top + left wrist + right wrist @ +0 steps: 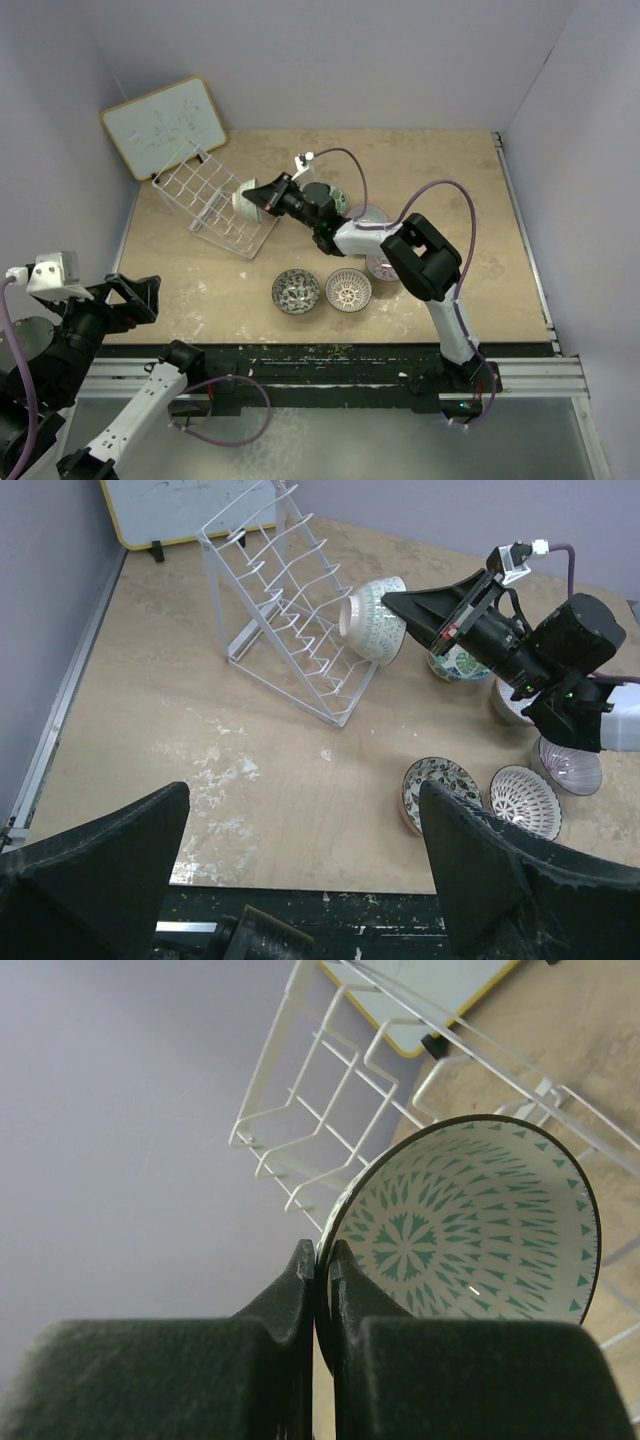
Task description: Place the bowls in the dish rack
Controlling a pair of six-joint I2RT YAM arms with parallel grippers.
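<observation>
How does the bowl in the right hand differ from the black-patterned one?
The green bowl is tipped sideways at the rack; the black-patterned bowl sits upright on the table. The right hand pinches the green bowl's rim; the black-patterned bowl is free. Both are small and round.

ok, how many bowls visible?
6. Held bowl in right gripper at dish rack; green bowl and pale bowl partly behind that arm; black-white, radial white, purple bowl nearer.

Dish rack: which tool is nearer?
Right. The right tool is at the dish rack's right side, shut on the green-white bowl's rim. The left tool hangs open, far back by the table's near-left corner.
</observation>
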